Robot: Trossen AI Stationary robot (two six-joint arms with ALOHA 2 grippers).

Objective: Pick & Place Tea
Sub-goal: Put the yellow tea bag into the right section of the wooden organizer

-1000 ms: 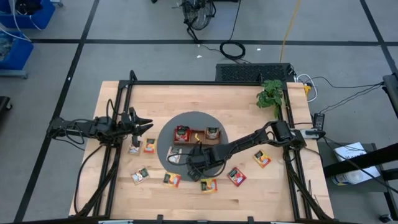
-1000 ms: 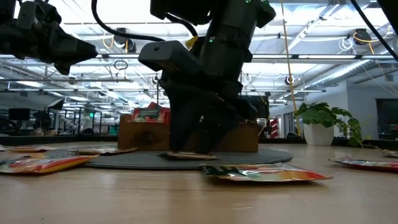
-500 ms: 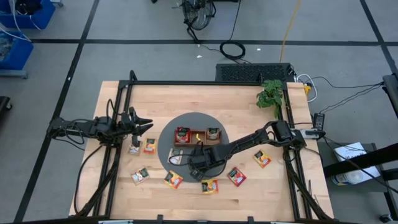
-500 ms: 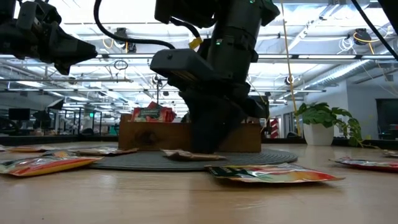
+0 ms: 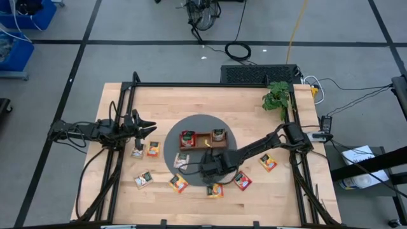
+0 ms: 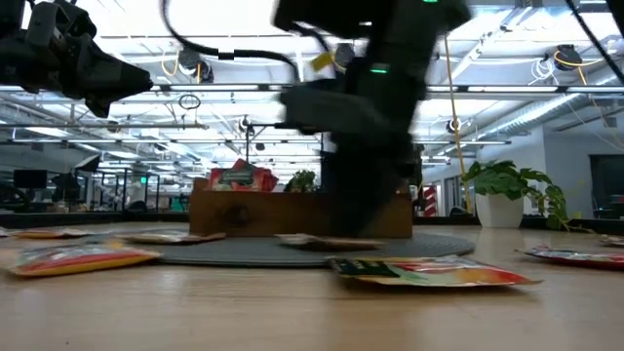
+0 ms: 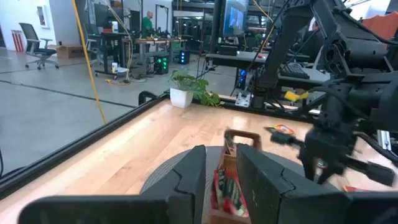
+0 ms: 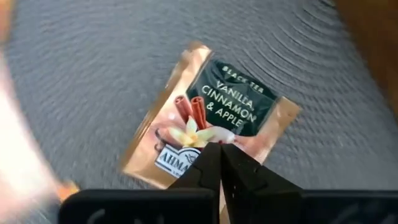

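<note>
Tea packets: loose on the wooden table (image 5: 210,102), several on the round grey mat (image 5: 200,124), others scattered around it, some already standing in the brown tray (image 5: 202,138).

Item in hand's reach: one pale packet (image 8: 211,121), printed "Vanilla, Cinnamon & Apple", lying flat on the mat just beside the tray.

My right gripper (image 8: 219,160): over the mat, fingers pressed together, tips at the packet's edge. Whether that edge is actually pinched between them I cannot tell.

My left gripper (image 5: 147,126): waiting above the table's left side, well apart from the tray, fingers a narrow gap apart, nothing held.

Risk: fingers may have shut on nothing, or on a corner only; a flat, slick packet could slip free on lifting, or skid across the mat.
</note>
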